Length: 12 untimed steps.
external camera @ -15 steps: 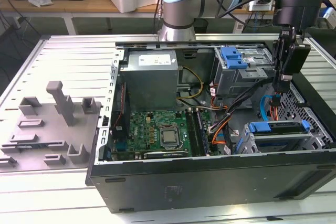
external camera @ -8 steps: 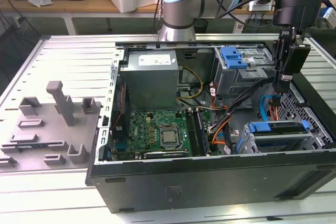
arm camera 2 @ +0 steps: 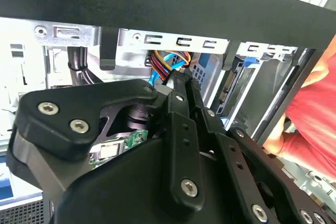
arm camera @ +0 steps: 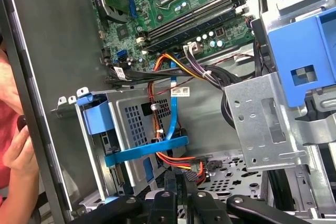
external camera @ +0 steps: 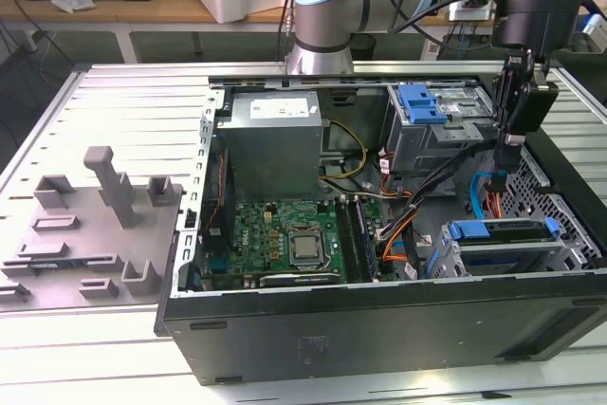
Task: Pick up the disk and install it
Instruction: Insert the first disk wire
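Observation:
The disk [external camera: 507,231] lies flat in the metal drive cage [external camera: 455,258] at the near corner of the open computer case, on the exterior view's right, its blue carrier rail [external camera: 474,230] facing the motherboard. In the first wrist view a blue cable [arm camera: 147,149] crosses the perforated cage wall. My gripper [external camera: 510,160] hangs above and behind that cage, over the blue cables, apart from the disk. Its fingers [arm camera: 171,184] stand close together with a small gap between them.
A blue latch [external camera: 422,101] tops the upper drive bay [arm camera: 262,124]. Cable bundles [arm camera: 178,69] run from the motherboard [external camera: 285,234] toward the cage. A person's hand [arm camera: 21,153] and red sleeve [arm camera 2: 315,108] are at the case wall. A grey fixture tray [external camera: 85,225] lies outside the case.

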### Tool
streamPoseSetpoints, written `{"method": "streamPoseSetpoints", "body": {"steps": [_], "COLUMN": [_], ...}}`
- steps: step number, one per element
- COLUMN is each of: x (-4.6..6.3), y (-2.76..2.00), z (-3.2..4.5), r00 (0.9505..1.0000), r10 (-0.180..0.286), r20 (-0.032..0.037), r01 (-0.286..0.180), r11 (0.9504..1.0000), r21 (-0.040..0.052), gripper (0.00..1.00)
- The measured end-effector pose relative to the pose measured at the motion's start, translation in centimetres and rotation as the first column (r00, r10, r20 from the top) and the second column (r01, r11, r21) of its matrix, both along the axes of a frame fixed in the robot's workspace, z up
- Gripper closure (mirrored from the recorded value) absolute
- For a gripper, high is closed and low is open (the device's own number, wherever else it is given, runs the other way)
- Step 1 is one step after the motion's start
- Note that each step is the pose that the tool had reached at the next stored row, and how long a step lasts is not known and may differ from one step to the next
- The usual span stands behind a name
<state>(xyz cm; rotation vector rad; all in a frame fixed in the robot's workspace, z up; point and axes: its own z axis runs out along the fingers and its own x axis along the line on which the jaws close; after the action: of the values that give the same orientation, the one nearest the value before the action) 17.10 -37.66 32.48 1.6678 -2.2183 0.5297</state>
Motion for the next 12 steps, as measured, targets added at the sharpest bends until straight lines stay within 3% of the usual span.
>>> {"method": "streamPoseSetpoints", "body": {"steps": [12], "x": [-0.04], "y": [-0.01], "z": [0.13], "r00": [1.0000], "r10": [0.000], "r20": [-0.0001], "r01": [0.000], "r11": [1.0000], "r21": [-0.0003], "gripper": [0.83]}}
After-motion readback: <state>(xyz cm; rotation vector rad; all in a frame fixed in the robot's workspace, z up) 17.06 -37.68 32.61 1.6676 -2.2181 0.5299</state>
